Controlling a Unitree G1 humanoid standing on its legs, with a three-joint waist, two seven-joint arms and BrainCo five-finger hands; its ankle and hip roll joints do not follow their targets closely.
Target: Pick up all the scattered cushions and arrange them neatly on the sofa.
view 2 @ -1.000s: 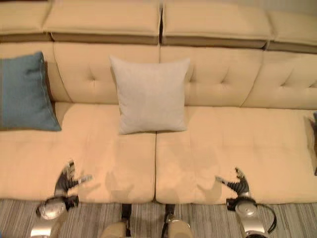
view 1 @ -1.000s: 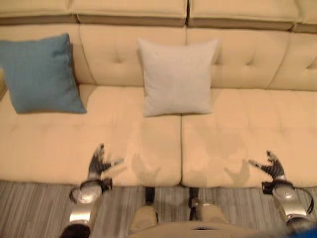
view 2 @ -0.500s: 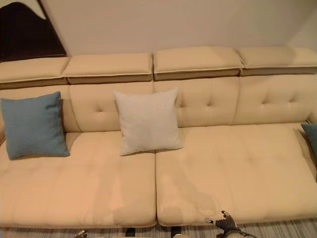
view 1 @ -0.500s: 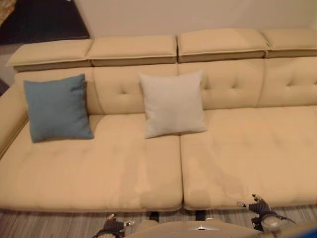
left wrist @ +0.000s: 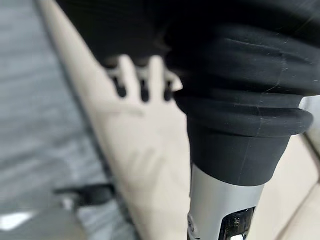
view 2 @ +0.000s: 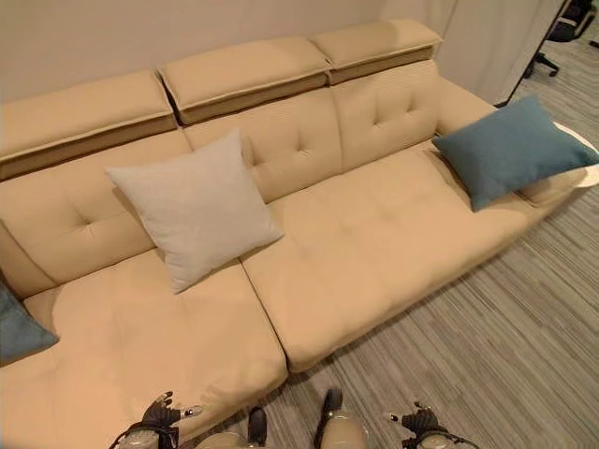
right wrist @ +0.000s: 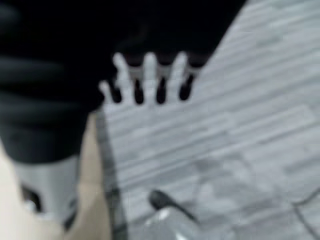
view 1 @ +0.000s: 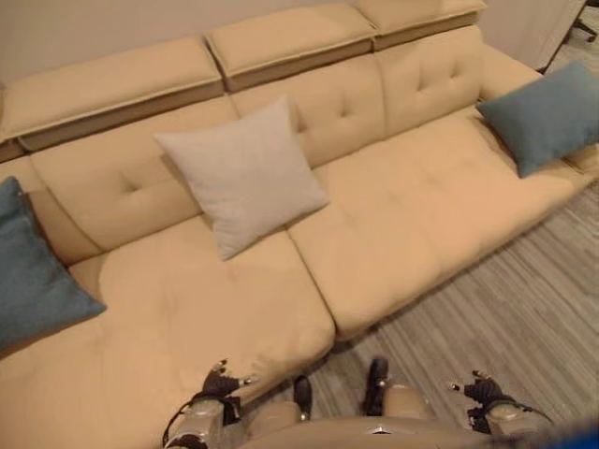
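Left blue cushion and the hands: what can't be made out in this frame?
- Left blue cushion: cut off by the left edge in both eye views.
- Left robot hand, right robot hand: small at the bottom edge; both wrist views are blurred, though fingers look straight.

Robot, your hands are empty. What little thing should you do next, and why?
Probably step toward the blue cushion at the sofa's right end. It lies tilted, hanging over the edge, while the grey cushion already leans against the backrest. The left hand and right hand are both open, low by the sofa's front, far from that cushion.
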